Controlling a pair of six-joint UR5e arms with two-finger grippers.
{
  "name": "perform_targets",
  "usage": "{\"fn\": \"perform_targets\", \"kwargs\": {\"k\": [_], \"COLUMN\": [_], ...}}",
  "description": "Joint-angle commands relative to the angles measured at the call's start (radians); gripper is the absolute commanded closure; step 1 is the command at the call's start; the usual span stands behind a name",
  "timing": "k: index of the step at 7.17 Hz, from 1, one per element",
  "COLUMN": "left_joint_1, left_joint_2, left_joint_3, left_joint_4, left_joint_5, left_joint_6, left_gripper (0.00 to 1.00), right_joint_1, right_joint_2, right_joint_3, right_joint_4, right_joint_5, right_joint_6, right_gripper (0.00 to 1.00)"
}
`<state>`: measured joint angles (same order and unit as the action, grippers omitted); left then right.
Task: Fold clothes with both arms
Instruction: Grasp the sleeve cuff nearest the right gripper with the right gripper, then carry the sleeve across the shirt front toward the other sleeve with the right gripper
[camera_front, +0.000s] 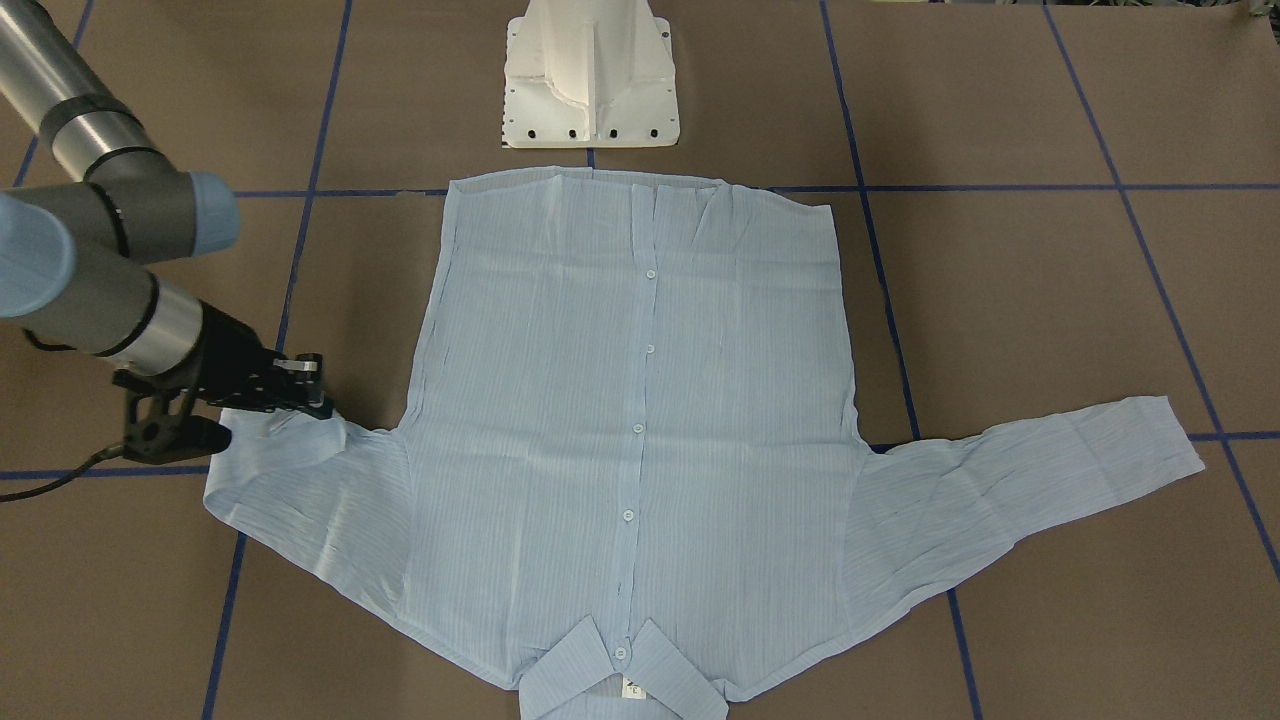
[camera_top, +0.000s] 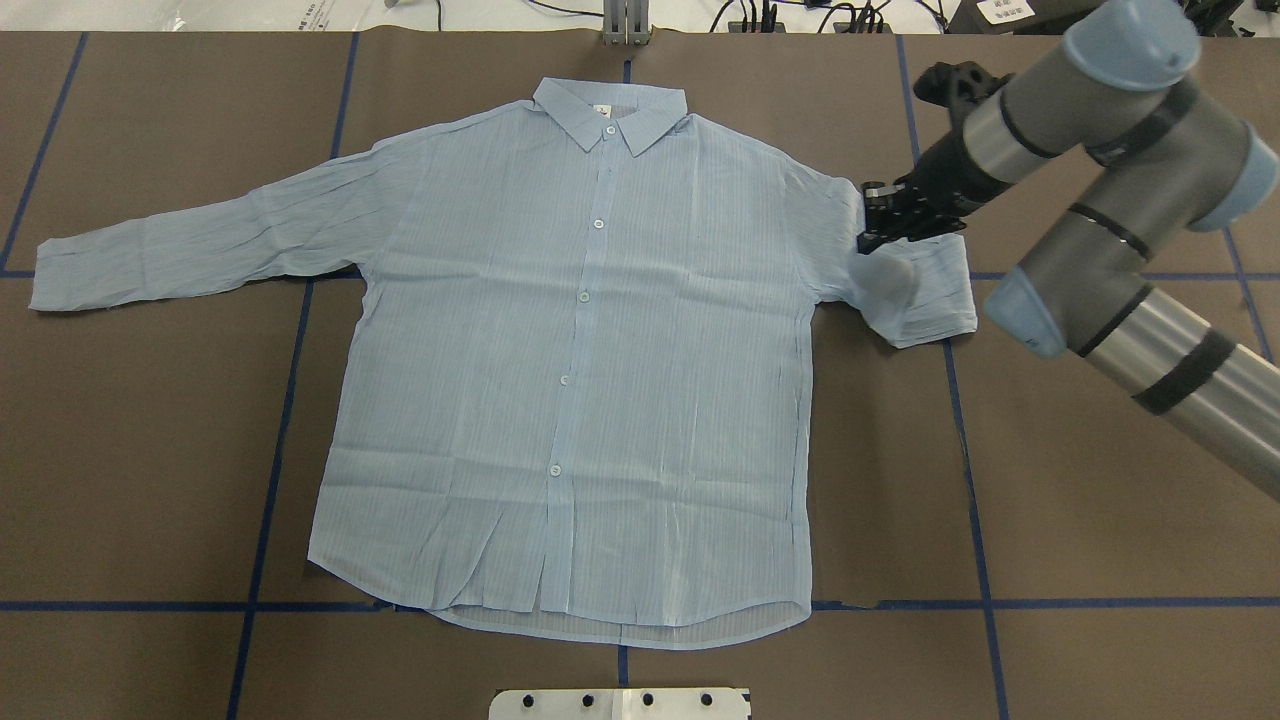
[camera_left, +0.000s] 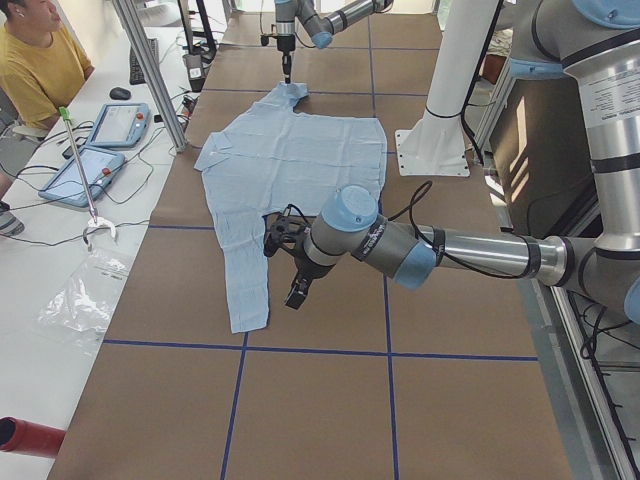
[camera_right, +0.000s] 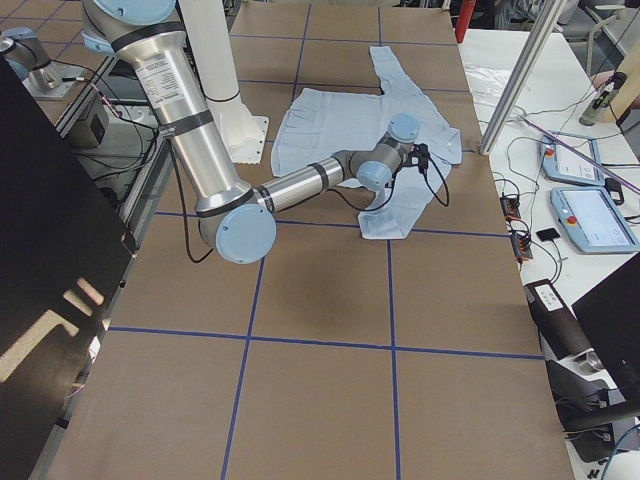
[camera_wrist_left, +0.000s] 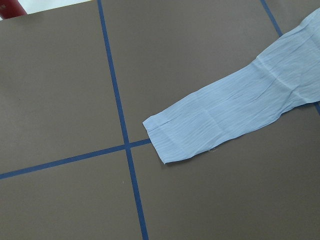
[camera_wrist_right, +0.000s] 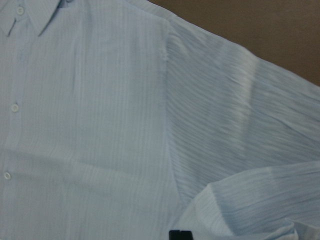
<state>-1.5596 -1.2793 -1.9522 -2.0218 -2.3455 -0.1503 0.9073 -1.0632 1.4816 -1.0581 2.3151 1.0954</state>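
The light blue pinstriped shirt (camera_top: 580, 350) lies flat and buttoned on the brown table, collar at the far side from the robot. It also shows in the front view (camera_front: 640, 400). My right gripper (camera_top: 872, 232) is shut on the cuff end of the sleeve on the robot's right. That sleeve (camera_top: 915, 295) is doubled back toward the shoulder. The right wrist view shows the shoulder seam (camera_wrist_right: 167, 100) close below. The other sleeve (camera_wrist_left: 225, 120) lies stretched out flat. My left gripper (camera_left: 272, 238) hovers over it, seen only in the exterior left view; it is open.
The white pedestal base (camera_front: 590, 80) stands at the robot's side of the table, just past the shirt hem. Blue tape lines (camera_top: 270, 450) cross the brown table. An operator (camera_left: 35, 60) and tablets (camera_left: 120, 125) are on the side bench beyond the collar.
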Motion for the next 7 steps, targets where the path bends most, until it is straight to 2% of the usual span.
{"fn": "perform_targets", "kwargs": {"k": [1,2,3,4,5,6,7], "left_joint_1": [0.001,0.001,0.001,0.003,0.004,0.004,0.004], "left_joint_2": [-0.002,-0.002,-0.002,-0.003,-0.006,-0.008,-0.008], "left_joint_3": [0.001,-0.004,-0.008,-0.001,-0.001,-0.001,-0.001], "left_joint_4": [0.000,0.000,0.000,0.000,0.000,0.000,-0.002], "left_joint_5": [0.000,0.000,-0.002,-0.002,-0.002,-0.002,0.000], "left_joint_6": [0.000,0.000,0.000,0.000,0.000,0.000,0.002], "left_gripper": [0.00,0.00,0.00,0.00,0.00,0.00,0.00], "right_joint_1": [-0.093,-0.134,-0.192,-0.209,-0.240,-0.272,-0.290], "right_joint_2": [0.246,0.416,0.533,0.558,0.671,0.743,0.756], "right_joint_3": [-0.138,-0.291,-0.395,-0.434,-0.557,-0.631,-0.641], "right_joint_4": [0.000,0.004,0.009,0.098,0.131,0.135,0.147], "right_joint_5": [-0.185,-0.250,-0.358,-0.391,-0.451,-0.514,-0.534], "right_joint_6": [0.205,0.266,0.320,0.360,0.395,0.402,0.403], "right_gripper": [1.00,1.00,1.00,1.00,1.00,1.00,1.00]}}
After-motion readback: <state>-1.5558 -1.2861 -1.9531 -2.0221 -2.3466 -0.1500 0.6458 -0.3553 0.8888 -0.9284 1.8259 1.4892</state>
